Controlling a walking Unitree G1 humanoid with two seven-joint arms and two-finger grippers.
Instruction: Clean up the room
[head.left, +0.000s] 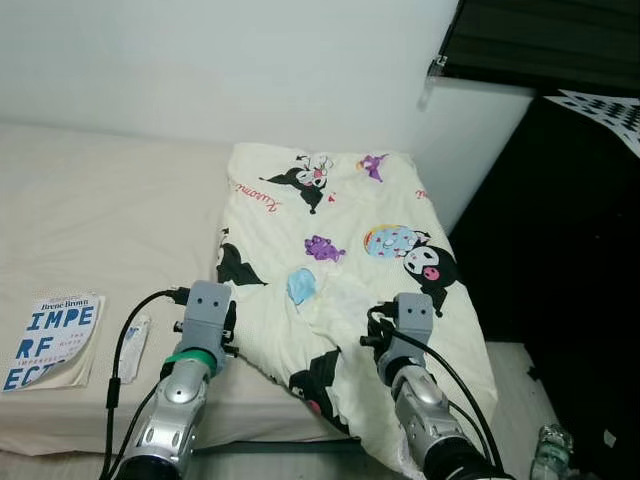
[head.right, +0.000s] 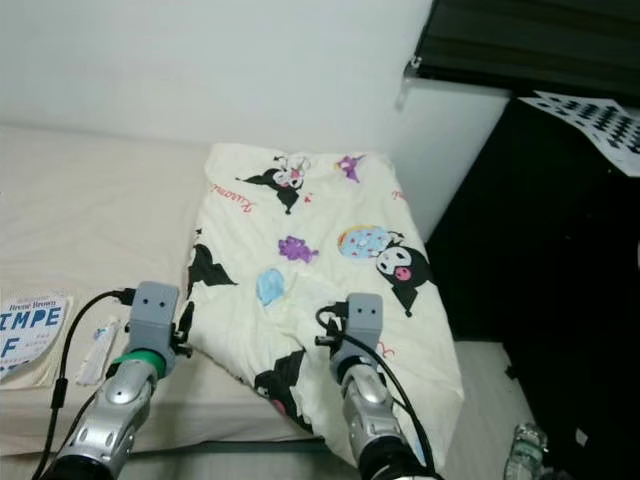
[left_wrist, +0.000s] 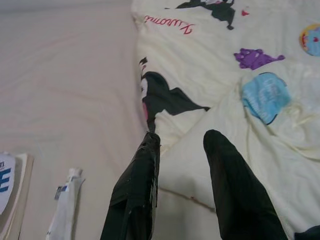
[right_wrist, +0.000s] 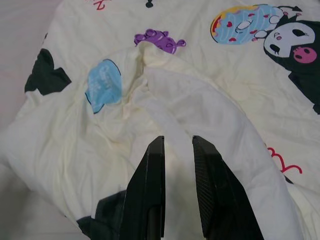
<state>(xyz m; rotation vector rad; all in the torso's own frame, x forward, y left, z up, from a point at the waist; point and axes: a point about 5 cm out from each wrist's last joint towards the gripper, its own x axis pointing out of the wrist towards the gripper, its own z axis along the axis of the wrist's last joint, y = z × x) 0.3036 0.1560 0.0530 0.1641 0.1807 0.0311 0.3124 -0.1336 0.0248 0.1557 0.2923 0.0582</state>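
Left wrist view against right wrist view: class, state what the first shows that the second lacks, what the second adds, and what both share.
The left wrist view alone takes in a small white tube lying on the bare beige mattress, and the corner of a book beside the tube. The right wrist view alone takes in the black-hooded cartoon face next to the printed donut. Both share the cream cartoon blanket with its blue patch and purple figure, each seen past that arm's own open claw: left claw, right claw.

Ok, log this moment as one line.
left claw: open, over blanket edge | right claw: open, over blanket fold | bed: book, tube | blanket: not gripped
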